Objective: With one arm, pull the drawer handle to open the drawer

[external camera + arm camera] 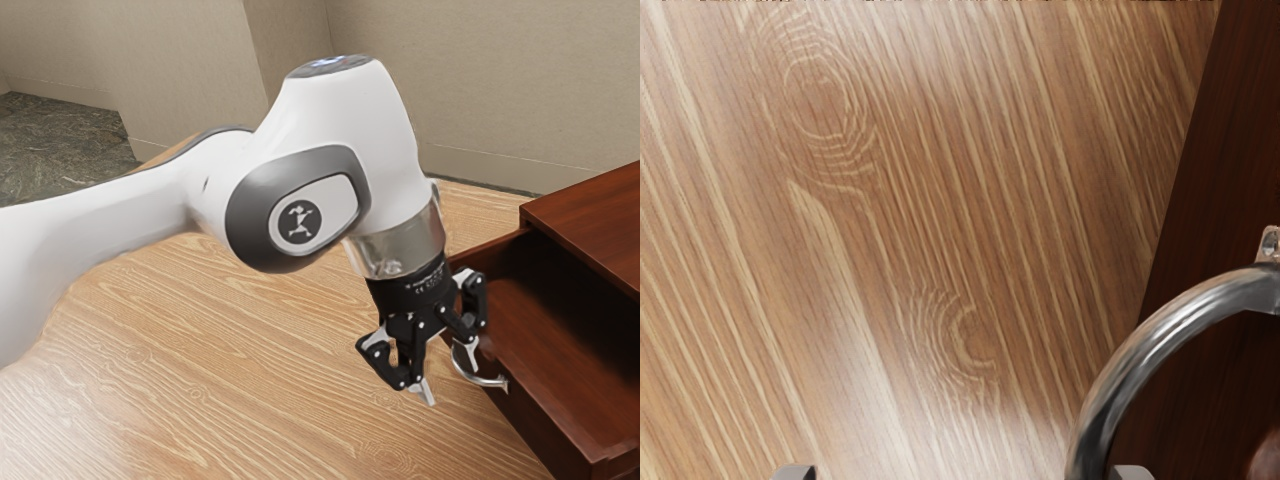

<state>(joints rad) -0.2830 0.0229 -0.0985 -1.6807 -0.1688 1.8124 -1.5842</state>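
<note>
Claw [450, 378]: fingers apart — handle [485, 380] just inside one finger, unclamped.
Risk: pulling now could slip off the ring — drawer [560, 350] opens no further.

A light brown wooden table [200, 380] lies flat and wide. Up close its wood [730, 300] has pale stripes and a round knot [825, 95]. Plain beige walls [520, 80] stand behind it. A dark grey-green stone floor [55, 140] shows at the exterior view's upper left.
</note>
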